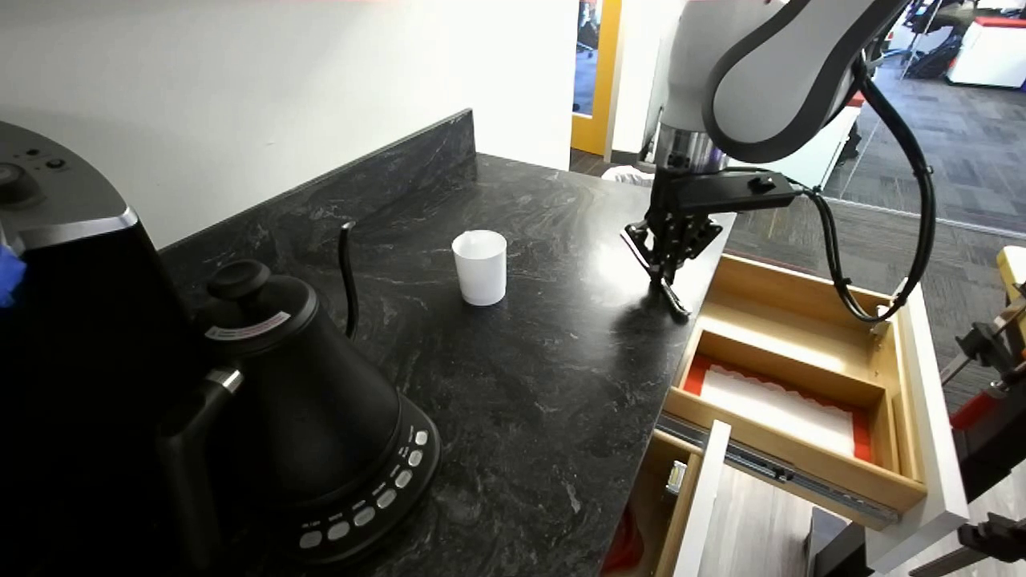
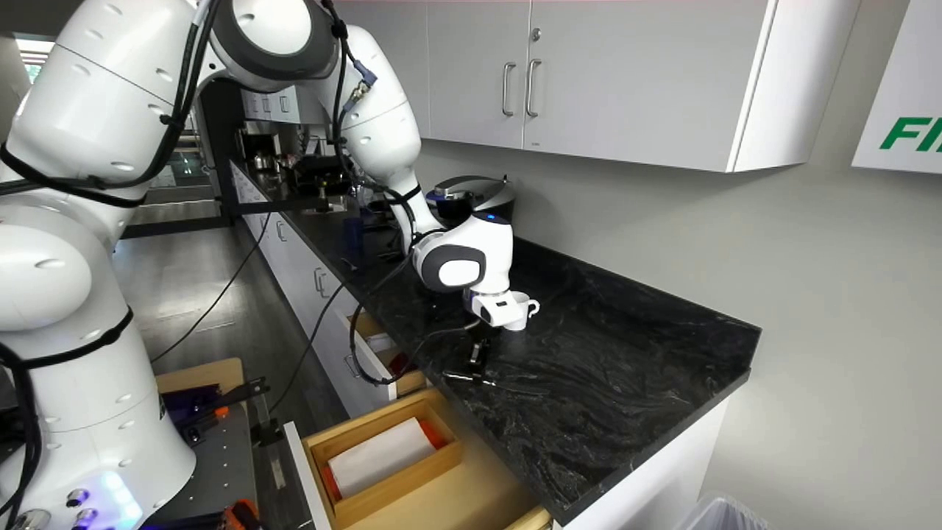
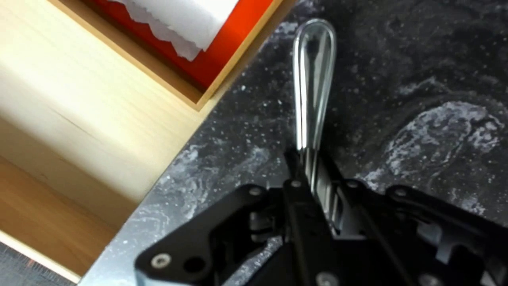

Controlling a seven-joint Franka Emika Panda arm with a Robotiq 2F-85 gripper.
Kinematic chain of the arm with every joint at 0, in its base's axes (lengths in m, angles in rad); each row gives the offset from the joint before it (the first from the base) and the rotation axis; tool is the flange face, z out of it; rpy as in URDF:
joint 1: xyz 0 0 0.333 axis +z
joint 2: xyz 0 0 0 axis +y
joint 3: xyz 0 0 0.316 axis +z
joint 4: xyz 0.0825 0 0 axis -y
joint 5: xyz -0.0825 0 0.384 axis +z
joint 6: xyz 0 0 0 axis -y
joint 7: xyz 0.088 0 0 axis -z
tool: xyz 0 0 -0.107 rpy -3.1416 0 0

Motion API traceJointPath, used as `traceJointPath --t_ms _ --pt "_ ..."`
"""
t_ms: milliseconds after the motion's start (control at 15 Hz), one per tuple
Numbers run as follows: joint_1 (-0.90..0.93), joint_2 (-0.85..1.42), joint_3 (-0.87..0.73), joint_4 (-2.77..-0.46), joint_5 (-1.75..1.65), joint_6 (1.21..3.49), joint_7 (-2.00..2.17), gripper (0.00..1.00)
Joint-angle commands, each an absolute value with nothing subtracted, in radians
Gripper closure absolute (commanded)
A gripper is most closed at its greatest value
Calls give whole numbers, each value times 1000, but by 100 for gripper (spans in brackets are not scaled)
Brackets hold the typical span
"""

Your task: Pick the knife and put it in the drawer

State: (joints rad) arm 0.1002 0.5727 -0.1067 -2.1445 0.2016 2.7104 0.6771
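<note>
The knife is shiny silver metal in the wrist view (image 3: 313,83), its rounded handle end pointing to the top of the picture. My gripper (image 3: 309,159) is shut on the knife, one finger on each side of the handle. In both exterior views the gripper (image 1: 662,282) (image 2: 480,374) and knife (image 1: 678,304) (image 2: 458,377) are at or just over the dark counter near its drawer-side edge; I cannot tell whether the knife touches it. The far part of the knife is partly hidden by the fingers. The wooden drawer (image 1: 777,340) (image 2: 449,489) (image 3: 103,111) is pulled open beside the counter.
A wooden inner box (image 2: 412,471) with red and white contents occupies part of the drawer. A white cup (image 1: 481,268) stands on the counter (image 1: 529,385) near the gripper. A black kettle (image 1: 313,409) stands farther off. Another drawer (image 1: 709,497) is open lower down.
</note>
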Motion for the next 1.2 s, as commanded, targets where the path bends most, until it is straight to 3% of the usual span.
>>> traceJointPath --t_ms 0,1133 --pt "119 501 -123 -2224 210 2714 707 93" --pt "152 499 -165 -2258 183 2829 682 93"
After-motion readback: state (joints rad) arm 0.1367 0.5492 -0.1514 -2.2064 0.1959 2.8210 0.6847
